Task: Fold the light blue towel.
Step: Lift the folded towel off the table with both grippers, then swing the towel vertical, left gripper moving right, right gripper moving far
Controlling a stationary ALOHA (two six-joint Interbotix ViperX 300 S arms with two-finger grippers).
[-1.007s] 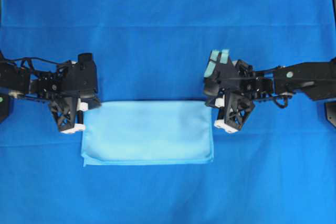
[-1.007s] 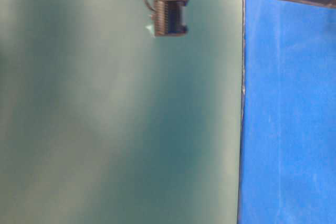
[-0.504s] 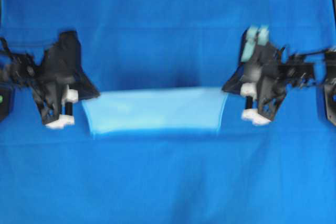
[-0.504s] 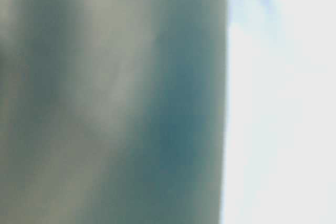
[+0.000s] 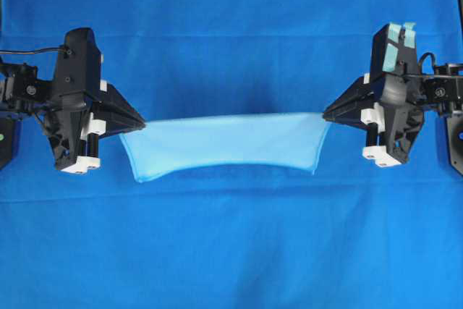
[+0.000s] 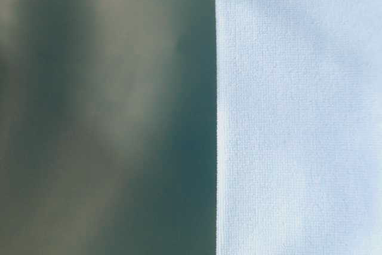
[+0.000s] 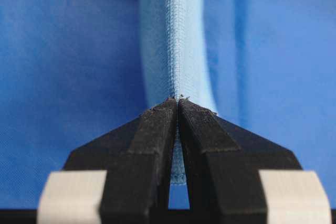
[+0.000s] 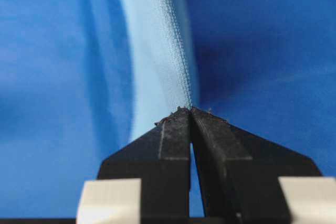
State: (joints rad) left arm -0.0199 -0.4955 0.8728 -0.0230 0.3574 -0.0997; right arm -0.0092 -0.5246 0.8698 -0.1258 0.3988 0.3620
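The light blue towel (image 5: 224, 142), apparently already doubled once, hangs stretched above the royal-blue cloth (image 5: 231, 251). At the towel's left corner the left gripper (image 7: 177, 99) has its jaws clamped on the hem; at its right corner the right gripper (image 8: 190, 109) is clamped likewise. A further fold and laying down probably remain.

**Pale cloth fills half the table-level view**

The light blue towel (image 6: 298, 111) covers the right side from top to bottom, so close that its fine woven texture shows. Its straight edge runs vertically just right of centre, with what looks like a narrow hem along it. Left of that edge lies only a blurred grey-green background (image 6: 107, 111).
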